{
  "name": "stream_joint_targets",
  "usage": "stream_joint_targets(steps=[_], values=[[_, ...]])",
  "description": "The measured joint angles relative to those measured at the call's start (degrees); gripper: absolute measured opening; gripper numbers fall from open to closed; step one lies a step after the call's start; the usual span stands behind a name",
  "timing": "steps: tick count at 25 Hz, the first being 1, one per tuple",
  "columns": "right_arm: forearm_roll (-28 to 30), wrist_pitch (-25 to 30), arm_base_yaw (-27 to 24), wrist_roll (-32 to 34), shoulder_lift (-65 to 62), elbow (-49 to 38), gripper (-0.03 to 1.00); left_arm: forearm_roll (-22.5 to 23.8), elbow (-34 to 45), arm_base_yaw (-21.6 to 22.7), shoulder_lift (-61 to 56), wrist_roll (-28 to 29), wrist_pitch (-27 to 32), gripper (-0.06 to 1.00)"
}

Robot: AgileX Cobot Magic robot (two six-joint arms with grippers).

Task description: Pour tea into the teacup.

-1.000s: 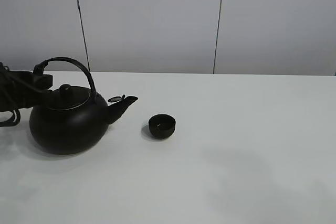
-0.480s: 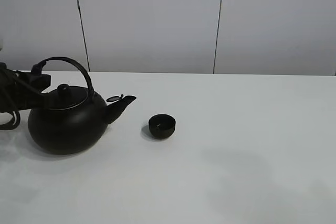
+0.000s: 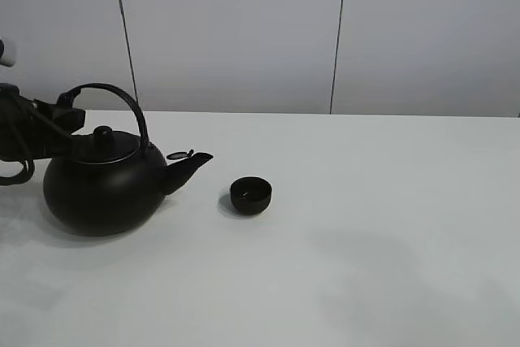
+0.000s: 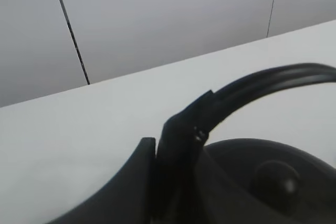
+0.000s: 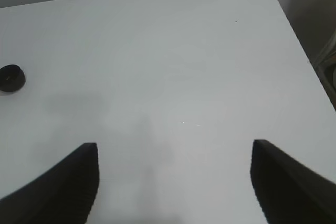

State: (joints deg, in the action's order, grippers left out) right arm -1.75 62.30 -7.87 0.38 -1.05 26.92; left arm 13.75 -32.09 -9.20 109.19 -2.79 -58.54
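Bench [image 3: 366,241]: white, plain, with grey wall panels behind it.

Kettle [image 3: 101,193]: large, round, black. It sits low on the bench with a shadow under it; I cannot tell if the base touches. The lid is on, knob [image 3: 103,134] upright, so its contents are hidden. The small flap [image 3: 179,154] on the spout [image 3: 191,164] is lifted, and the spout points toward the cup.

Teacup [image 3: 251,195]: small black handleless bowl, upright on the bench just beyond the kettle's spout tip and clear of it. The mouth is open. The inside is dark with a faint glint, and I cannot tell whether it holds liquid. The right wrist view shows it small at the picture's edge [image 5: 10,77].

Left pincer [image 3: 65,115]: at the end of the kettle's arched handle [image 3: 122,99] away from the spout. The left wrist view shows the pincer [image 4: 167,145] clamped narrow on the handle bar [image 4: 273,77], with the lid knob [image 4: 275,179] below.

Right pincer [image 5: 176,182]: spread wide and holding nothing. Its two dark fingers [image 5: 58,182] frame bare bench, well apart from the kettle, on the far side of the cup from it.
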Motion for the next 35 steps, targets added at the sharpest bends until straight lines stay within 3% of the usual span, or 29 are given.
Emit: stream_joint_targets(steps=[16,35], values=[[0.0,-0.1,0.0,0.0,0.0,0.0,0.55,1.0,-6.4,-5.4,-2.0,0.3,5.5,0.11],[0.0,-0.1,0.0,0.0,0.0,0.0,0.55,0.8,-7.1,-5.6,-1.9,0.3,8.6,0.11]])
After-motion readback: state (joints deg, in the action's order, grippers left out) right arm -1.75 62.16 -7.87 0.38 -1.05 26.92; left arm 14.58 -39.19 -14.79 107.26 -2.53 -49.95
